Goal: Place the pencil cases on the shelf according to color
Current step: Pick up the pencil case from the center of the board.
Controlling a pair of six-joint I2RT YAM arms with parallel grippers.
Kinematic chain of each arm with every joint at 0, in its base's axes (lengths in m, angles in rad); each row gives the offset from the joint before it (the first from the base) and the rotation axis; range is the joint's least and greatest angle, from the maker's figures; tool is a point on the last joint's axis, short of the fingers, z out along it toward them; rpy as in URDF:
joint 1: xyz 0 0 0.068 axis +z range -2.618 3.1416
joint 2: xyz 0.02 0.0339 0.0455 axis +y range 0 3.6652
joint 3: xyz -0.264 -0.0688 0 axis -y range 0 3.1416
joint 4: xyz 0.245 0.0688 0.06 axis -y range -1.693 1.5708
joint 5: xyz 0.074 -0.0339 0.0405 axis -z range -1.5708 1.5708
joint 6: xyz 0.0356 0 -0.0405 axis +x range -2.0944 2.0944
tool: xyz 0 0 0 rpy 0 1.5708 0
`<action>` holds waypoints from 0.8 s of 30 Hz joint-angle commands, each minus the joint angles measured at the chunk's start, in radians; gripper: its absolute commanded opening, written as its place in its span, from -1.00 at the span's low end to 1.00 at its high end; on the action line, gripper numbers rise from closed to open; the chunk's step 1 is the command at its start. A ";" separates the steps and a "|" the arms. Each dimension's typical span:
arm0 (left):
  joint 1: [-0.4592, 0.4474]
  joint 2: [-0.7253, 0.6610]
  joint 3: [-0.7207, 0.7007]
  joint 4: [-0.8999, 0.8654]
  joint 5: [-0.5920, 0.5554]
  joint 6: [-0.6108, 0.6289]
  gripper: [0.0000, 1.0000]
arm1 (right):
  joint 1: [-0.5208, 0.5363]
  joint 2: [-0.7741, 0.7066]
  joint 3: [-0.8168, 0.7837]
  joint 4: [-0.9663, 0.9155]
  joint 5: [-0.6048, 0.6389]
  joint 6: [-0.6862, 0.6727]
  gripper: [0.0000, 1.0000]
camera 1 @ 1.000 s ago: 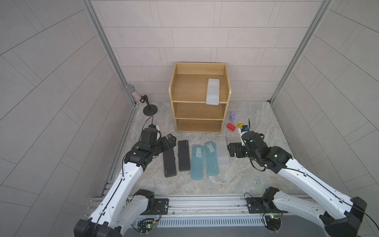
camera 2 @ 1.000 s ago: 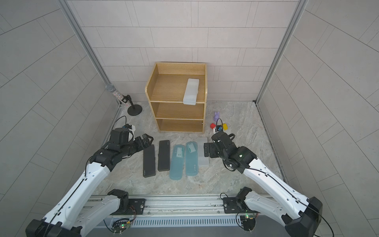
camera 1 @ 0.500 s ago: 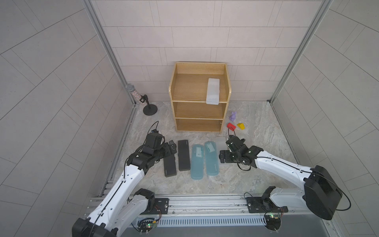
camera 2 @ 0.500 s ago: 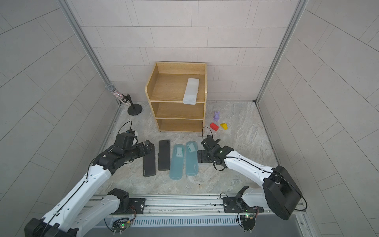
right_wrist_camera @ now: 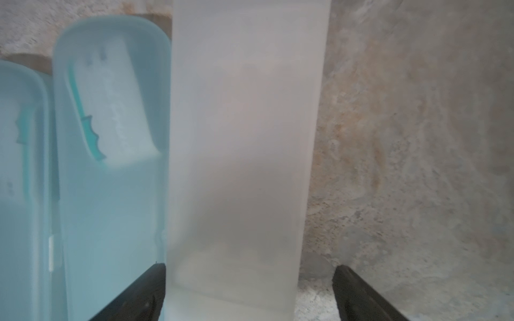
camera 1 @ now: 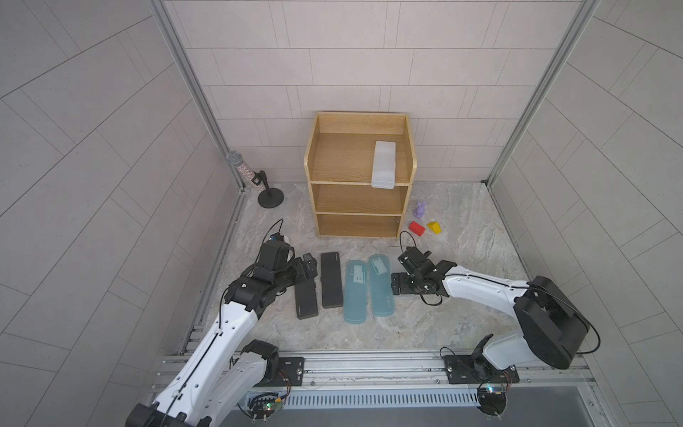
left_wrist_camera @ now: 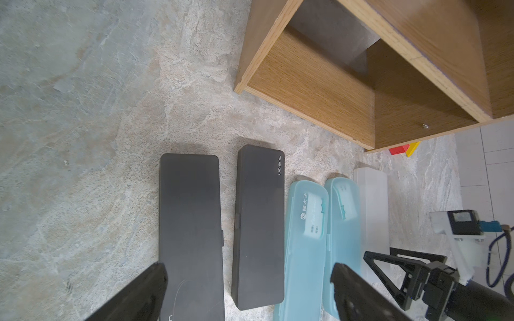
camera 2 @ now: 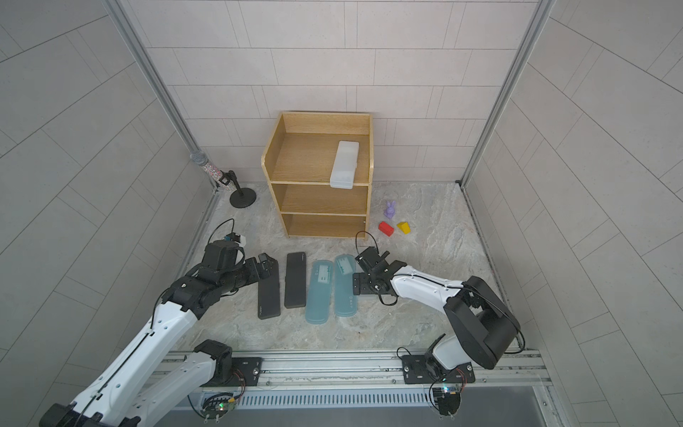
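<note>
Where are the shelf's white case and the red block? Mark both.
white case (camera 1: pixel 384 165): in a top view, middle of its lid.
red block (camera 1: pixel 417 228): in a top view, its top face.

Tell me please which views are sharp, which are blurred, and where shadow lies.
Right wrist view: the frosted white pencil case and the teal pencil case beside it look soft, apparently too near the lens. Left wrist view: the logo on the black pencil case is crisp; the shelf is shaded in its bottom compartment. Both top views: even, soft light, faint shadows, all sharp.
</note>
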 commanded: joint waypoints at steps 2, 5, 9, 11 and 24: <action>-0.002 -0.017 -0.014 -0.006 0.012 0.013 0.99 | 0.004 0.019 0.017 -0.041 0.078 0.009 0.94; -0.002 -0.017 -0.016 -0.004 0.018 0.011 0.99 | 0.001 0.019 0.013 -0.078 0.106 0.002 0.94; -0.003 -0.021 -0.016 -0.003 0.022 0.011 0.99 | -0.016 -0.034 -0.017 -0.103 0.110 -0.013 0.94; -0.002 -0.022 -0.017 -0.001 0.025 0.011 0.99 | -0.020 -0.077 -0.035 -0.105 0.103 -0.035 0.94; 0.002 -0.021 -0.020 0.003 0.029 0.011 0.99 | -0.056 -0.091 -0.033 -0.089 0.023 -0.152 0.92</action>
